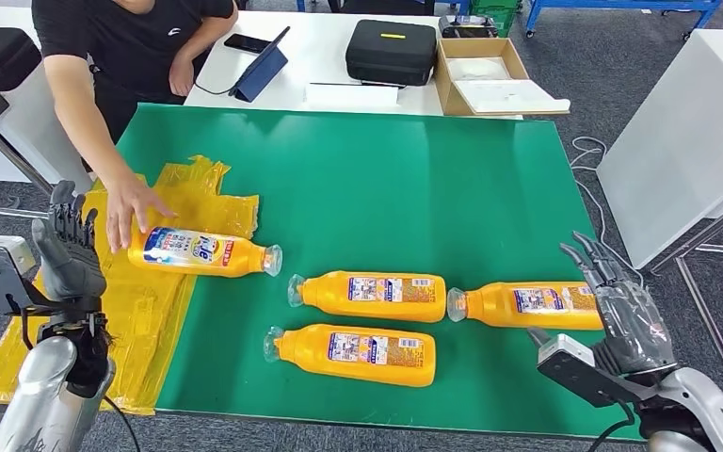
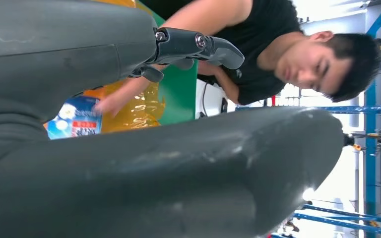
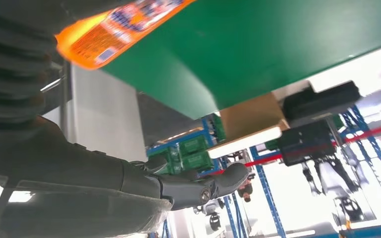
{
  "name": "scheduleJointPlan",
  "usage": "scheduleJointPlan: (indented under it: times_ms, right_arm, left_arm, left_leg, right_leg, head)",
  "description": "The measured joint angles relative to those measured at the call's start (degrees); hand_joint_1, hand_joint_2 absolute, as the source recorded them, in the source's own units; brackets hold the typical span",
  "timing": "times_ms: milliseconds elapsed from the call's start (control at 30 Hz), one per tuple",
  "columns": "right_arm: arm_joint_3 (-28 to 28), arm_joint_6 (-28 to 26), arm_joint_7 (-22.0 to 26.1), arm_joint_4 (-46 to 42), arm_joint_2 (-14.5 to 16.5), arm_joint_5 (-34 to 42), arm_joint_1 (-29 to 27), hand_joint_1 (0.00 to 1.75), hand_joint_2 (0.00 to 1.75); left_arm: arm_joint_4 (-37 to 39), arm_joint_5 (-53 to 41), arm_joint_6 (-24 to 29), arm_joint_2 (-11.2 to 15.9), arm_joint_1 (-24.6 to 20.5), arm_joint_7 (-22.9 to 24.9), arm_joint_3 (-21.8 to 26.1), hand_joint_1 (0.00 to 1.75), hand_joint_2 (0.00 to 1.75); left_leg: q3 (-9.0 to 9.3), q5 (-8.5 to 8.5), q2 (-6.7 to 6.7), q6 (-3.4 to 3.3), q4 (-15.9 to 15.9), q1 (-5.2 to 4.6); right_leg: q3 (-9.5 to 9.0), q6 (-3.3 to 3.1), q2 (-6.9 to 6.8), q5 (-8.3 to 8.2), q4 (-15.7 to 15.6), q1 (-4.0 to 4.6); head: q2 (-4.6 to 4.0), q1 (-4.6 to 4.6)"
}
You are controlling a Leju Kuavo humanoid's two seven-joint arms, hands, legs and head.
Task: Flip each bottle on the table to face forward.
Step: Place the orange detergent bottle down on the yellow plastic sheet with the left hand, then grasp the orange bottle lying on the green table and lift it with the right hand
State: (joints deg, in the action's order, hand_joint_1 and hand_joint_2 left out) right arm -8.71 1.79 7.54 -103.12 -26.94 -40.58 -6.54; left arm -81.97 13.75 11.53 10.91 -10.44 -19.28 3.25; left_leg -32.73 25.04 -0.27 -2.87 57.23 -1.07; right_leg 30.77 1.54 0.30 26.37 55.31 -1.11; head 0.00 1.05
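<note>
Four orange bottles lying flat on the green table [image 1: 358, 179], a person's hand [image 1: 130, 209] on the far-left bottle [image 1: 202, 252] (blue label up) over yellow plastic sheeting [image 1: 188, 193], left hand [image 1: 68, 250] and right hand [image 1: 621, 306] raised, fingers spread, empty, black case [image 1: 391, 50] and cardboard box [image 1: 485, 75] beyond.

Green table [image 1: 358, 179]: four orange bottles [image 1: 373, 296], yellow plastic sheet [image 1: 146, 292].

Glossy orange plastic bottles [image 1: 373, 296] with printed paper-like labels lie on a matt green bench [image 1: 386, 179]; at nine o'clock, crinkled shiny yellow plastic sheeting [image 1: 141, 301]; at twelve, a brown cardboard box [image 1: 454, 89].
</note>
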Motion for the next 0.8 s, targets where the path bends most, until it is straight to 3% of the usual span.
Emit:
scheduleJointPlan:
  times_ms: [100,433,800]
  right_arm:
    - [3.9,3.3,0.5,0.5,-5.6,0.8,-0.4,0.0,1.75]
    - [7.4,10.7,0.8,0.9,-14.4,1.2,-2.0,0.0,1.75]
    - [6.8,13.4,0.6,2.7,-17.8,-0.7,-1.3,0.0,1.75]
  left_arm:
    - [-2.7,3.0,0.0,2.8,1.9,-0.4,0.9,0.0,0.0]
    - [-2.7,5.9,-0.2,5.6,2.2,-0.8,1.0,0.0,0.0]
    - [-2.7,6.7,0.1,6.7,2.2,-1.0,0.8,0.0,0.0]
  left_leg:
    - [0.0,-0.05,-0.02,-0.06,0.0,-0.02]
    - [0.0,-0.06,0.0,-0.07,0.0,-0.06]
    - [0.0,-0.06,0.01,-0.07,0.0,-0.04]
  right_leg:
    - [-0.02,0.08,-0.02,-0.06,0.0,0.0]
    - [0.0,0.11,-0.01,-0.08,0.0,-0.01]
    - [-0.01,0.11,0.0,-0.08,0.0,0.0]
  head:
    - [0.0,-0.02]
    - [0.0,-0.01]
    - [0.0,-0.02]
